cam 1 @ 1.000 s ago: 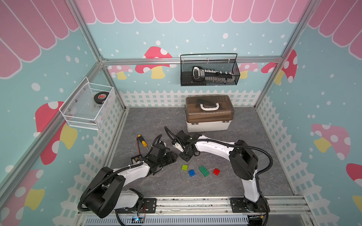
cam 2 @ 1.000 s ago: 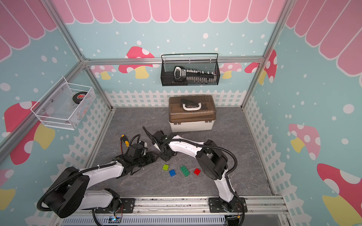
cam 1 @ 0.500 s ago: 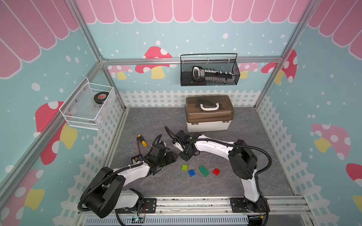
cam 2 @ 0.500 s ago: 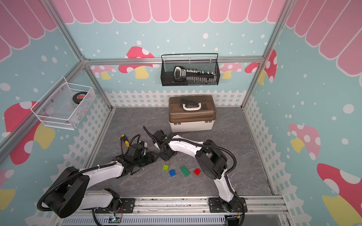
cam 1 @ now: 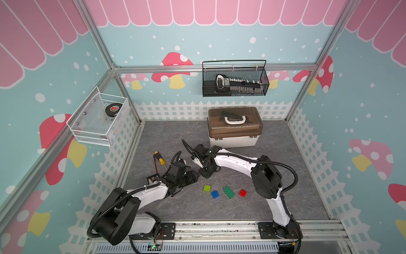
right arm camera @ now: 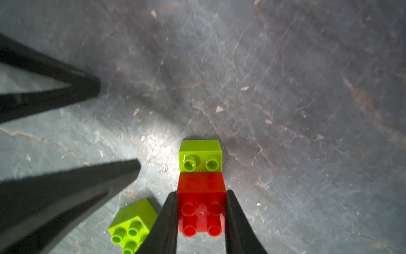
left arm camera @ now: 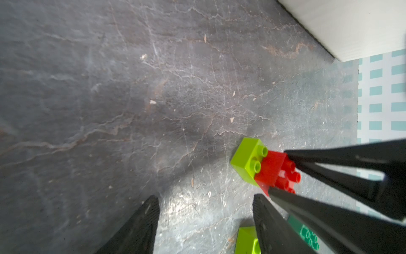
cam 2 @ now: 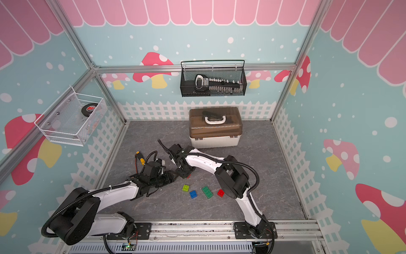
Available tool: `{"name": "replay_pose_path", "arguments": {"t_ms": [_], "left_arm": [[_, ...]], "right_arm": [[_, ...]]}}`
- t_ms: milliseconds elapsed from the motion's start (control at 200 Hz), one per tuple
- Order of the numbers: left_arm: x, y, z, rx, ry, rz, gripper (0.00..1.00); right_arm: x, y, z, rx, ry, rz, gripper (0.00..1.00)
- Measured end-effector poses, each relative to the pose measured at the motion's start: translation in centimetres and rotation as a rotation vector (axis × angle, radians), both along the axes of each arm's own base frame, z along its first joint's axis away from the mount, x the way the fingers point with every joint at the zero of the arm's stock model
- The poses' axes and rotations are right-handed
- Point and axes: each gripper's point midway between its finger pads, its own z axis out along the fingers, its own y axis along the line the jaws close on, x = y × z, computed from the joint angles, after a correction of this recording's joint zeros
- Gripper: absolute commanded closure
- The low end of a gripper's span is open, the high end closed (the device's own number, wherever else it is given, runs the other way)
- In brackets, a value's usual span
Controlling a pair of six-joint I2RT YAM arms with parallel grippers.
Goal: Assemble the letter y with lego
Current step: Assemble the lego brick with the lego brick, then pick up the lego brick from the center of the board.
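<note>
My right gripper is shut on a red brick. That brick is pressed half over a lime green brick, low at the mat. Just beside them my left gripper stands open with nothing between its fingers. A second lime brick lies loose next to the right fingers. In both top views a lime brick, a blue brick, a dark green brick and a red brick lie in a row. Both grippers meet behind that row and hide the held pair.
A yellow-handled screwdriver lies left of the grippers. A brown-lidded toolbox stands at the back. A black wire basket and a white mesh basket hang on the walls.
</note>
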Motion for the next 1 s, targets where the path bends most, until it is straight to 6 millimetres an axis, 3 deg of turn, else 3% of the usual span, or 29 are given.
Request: {"name": "replay_pose_path", "arguments": {"t_ms": [115,190,330,465,660,841,1001], "left_arm": [[-0.2,0.1,0.0,0.004,0.007,0.001,0.3],[-0.5,0.3,0.0,0.009,0.015,0.0,0.3],[-0.7,0.4,0.3,0.011,0.015,0.003,0.3],[-0.8,0.5,0.4,0.013,0.017,0.003,0.3],[-1.1,0.6,0.2,0.019,0.031,0.003,0.3],[-1.5,0.4,0.4,0.014,0.039,-0.01,0.3],[-2.4,-0.6,0.6,0.016,0.046,-0.06,0.3]], "right_arm": [[1.0,0.8,0.1,0.006,-0.013,0.0,0.8],[1.4,1.2,0.2,0.011,-0.019,-0.002,0.73],[1.5,1.0,0.2,0.002,-0.019,-0.001,0.61],[1.5,0.8,0.3,-0.008,-0.025,-0.003,0.56],[1.6,0.4,3.0,0.028,-0.074,-0.013,0.55],[0.1,-2.0,5.8,0.076,-0.123,-0.056,0.57],[-2.7,-5.7,5.6,0.079,-0.112,-0.112,0.57]]}}
